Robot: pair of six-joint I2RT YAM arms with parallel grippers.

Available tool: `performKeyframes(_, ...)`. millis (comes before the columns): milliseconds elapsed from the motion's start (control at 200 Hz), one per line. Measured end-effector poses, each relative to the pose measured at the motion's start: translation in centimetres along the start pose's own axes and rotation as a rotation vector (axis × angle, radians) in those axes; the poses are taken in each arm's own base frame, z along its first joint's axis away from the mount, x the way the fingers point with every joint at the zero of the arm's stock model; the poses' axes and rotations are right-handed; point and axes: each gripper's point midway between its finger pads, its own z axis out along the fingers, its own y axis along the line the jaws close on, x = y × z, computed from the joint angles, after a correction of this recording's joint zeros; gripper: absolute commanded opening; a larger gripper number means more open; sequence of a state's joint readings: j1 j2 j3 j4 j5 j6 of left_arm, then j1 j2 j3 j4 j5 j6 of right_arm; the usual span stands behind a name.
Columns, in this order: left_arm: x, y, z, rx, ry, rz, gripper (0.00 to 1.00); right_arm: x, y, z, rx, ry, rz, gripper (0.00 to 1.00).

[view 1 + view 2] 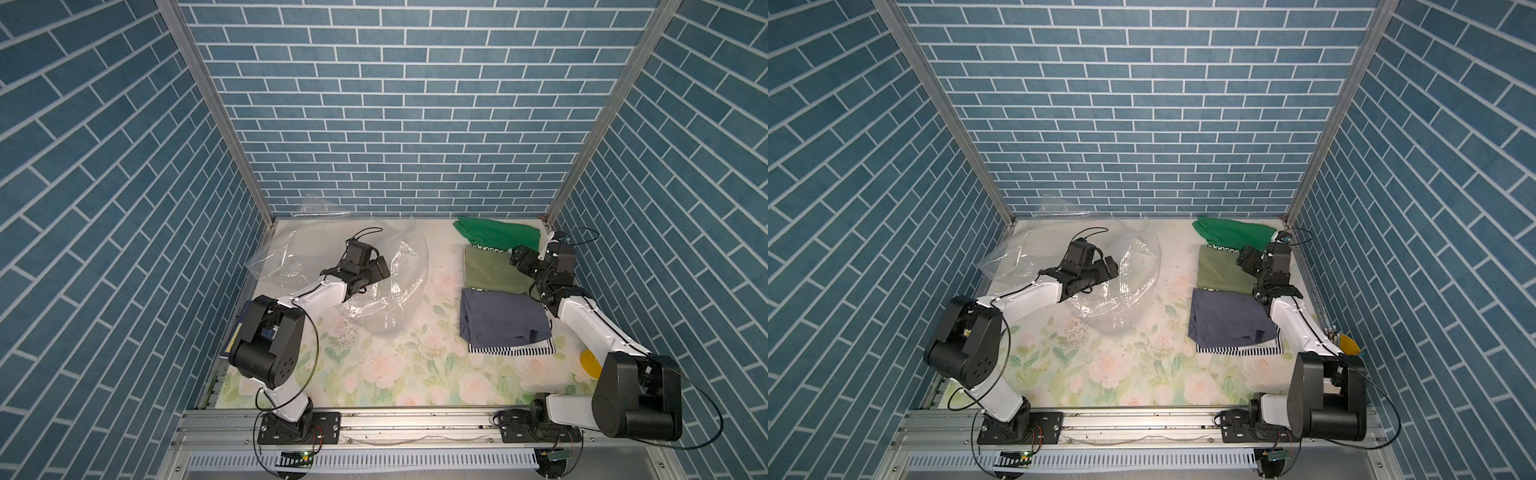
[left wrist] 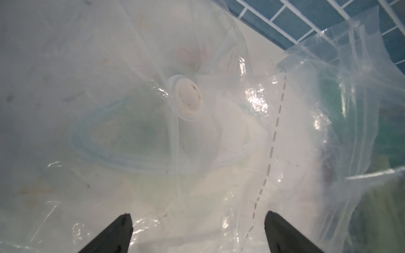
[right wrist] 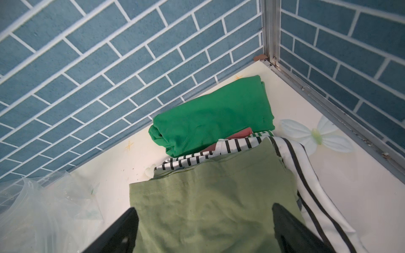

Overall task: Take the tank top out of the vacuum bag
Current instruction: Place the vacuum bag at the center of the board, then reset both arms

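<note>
Hovering with jaws wide apart, right gripper (image 3: 205, 207) nearer, well above olive top (image 3: 219, 175), probably the tank top, folded on a striped garment. Left gripper (image 2: 198, 214) spread empty over vacuum bag (image 1: 282, 259), well apart.

Light even and diffuse from above. Both top views bright, shadows soft, side walls (image 1: 104, 166) stretched by wide angle. Left wrist view: glare patches on bag (image 2: 256, 100), valve (image 2: 188, 97) sharp, left fingers (image 2: 118, 236) blurred. Right wrist view: green shirt (image 3: 212, 118) crisp, right fingers (image 3: 122, 232) soft.

Left hand (image 2: 198, 215) jaws spread wide, arm extended forward. Right hand (image 3: 205, 208) jaws apart, arm extended, wrist angled down.
</note>
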State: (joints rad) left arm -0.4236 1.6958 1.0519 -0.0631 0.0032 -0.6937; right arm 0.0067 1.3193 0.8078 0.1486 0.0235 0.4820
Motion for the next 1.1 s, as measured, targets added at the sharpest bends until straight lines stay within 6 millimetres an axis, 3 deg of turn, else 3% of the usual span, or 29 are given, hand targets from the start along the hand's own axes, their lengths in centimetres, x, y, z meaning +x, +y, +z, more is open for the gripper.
performKeyframes(105,0.2,-0.3,-0.2,-0.022,-0.017,0.027,1.0,0.4,-0.7,0.1,0.007,-0.009,-0.008,0.95)
performKeyframes(205,-0.8,-0.5,-1.4,-0.025,-0.067,0.074,1.0,0.6,-1.7,0.3,0.016,-0.033,-0.01,0.95)
performKeyframes(455,-6.7,-1.1,-8.1,0.018,-0.338,0.163,1.0,2.2,-3.3,0.8,0.04,-0.056,-0.081,0.95)
performKeyframes(570,-7.6,1.9,-10.0,-0.011,-0.439,0.178,1.0,3.1,-4.1,0.7,0.059,-0.07,-0.128,0.94)
performKeyframes(795,-6.1,10.1,-10.6,-0.129,-0.528,0.173,1.0,6.5,-6.7,-0.2,0.11,-0.13,-0.239,1.0)
performKeyframes(960,-5.2,13.1,-10.9,-0.163,-0.615,0.213,1.0,8.2,-7.6,-1.1,0.114,-0.207,-0.296,0.99)
performKeyframes(1100,-5.1,15.5,-11.0,-0.22,-0.643,0.262,1.0,8.3,-6.7,-2.3,0.079,-0.286,-0.337,0.99)
